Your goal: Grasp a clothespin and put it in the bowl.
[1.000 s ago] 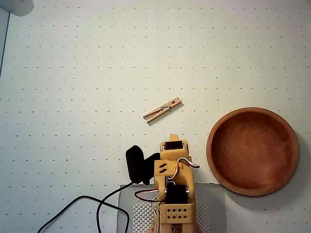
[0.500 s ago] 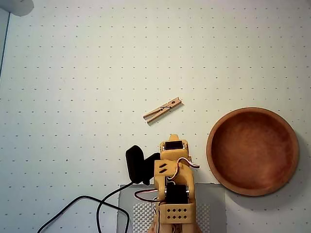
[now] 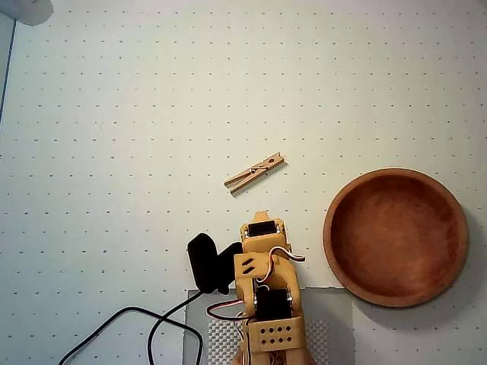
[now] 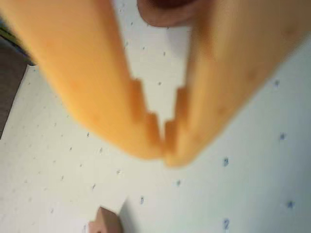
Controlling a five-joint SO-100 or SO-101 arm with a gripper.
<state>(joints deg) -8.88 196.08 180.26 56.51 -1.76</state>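
Note:
The light-tan wooden clothespin (image 3: 255,173) lies flat on the dotted white table, slanted, a little beyond the arm. The reddish-brown wooden bowl (image 3: 396,237) stands empty to the right of the arm in the overhead view. My yellow arm (image 3: 266,296) is folded at the bottom centre, apart from both. In the wrist view my gripper (image 4: 164,150) is shut and empty, with its toothed fingertips (image 4: 146,131) together above the table. One end of the clothespin (image 4: 104,222) shows at the bottom edge. A blurred reddish-brown patch at the top edge looks like the bowl (image 4: 167,12).
A black cable (image 3: 137,323) loops at the arm's left and a black block (image 3: 204,262) sits beside the arm. The arm's base rests on a grey mat (image 3: 335,319). A blurred white object (image 3: 27,9) is at the far left corner.

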